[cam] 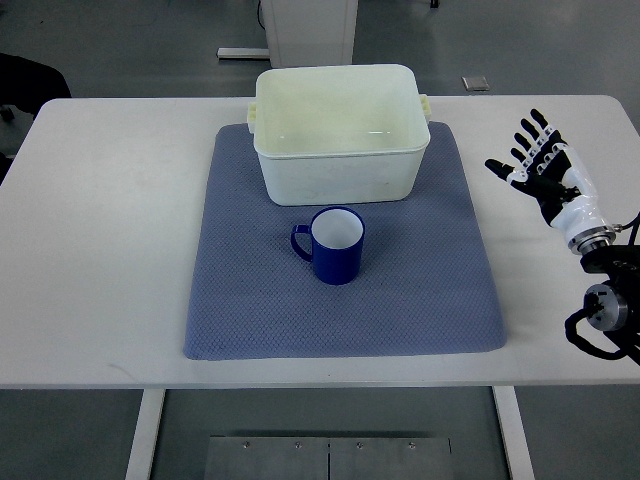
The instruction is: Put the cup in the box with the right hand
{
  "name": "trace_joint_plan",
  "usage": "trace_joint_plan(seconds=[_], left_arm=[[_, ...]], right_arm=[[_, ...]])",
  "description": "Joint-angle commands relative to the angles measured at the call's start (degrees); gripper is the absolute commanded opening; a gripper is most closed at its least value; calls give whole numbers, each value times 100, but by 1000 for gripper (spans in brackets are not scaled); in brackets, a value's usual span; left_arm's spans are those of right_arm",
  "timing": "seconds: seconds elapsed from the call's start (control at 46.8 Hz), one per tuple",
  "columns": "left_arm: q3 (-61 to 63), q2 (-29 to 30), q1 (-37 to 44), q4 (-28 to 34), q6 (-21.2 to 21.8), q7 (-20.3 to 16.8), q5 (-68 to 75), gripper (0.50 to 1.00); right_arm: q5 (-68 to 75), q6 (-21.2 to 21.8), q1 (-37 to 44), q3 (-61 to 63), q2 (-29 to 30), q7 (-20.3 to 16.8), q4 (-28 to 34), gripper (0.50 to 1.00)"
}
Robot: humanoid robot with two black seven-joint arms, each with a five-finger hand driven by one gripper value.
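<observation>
Here the fingers (531, 135) of the right hand (545, 175) were spread apart and straight, holding nothing, their black tips pointing toward eleven o'clock. The hand hovered over the bare white table (90, 250) at about three o'clock from the centre of the scene, its white wrist and dark arm running off toward the picture's right edge at five o'clock.

The cup (335, 245), dark blue outside and white inside, stood upright on the blue-grey mat (240, 300), well apart from the hand and at nine o'clock from it. Its handle pointed to nine o'clock. The box (340, 140), a cream plastic tub with an open top, sat at twelve o'clock from the cup, just beside it but not touching, on the mat's far edge. A grey metal plate (330, 457) showed on the floor at six o'clock, below the table's near edge.
</observation>
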Motion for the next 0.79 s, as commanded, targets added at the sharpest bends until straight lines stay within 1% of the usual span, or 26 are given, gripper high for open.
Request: trace_joint_plan(seconds=[0.0,0.769], left_arm=[[0,0,0,0,1,0,3,1000],[0,0,-26,0,1,0,3,1000]], right_arm=[[0,0,0,1,30,0,-5,1000],[-35,0,-9,-17,153,0,12,1000]])
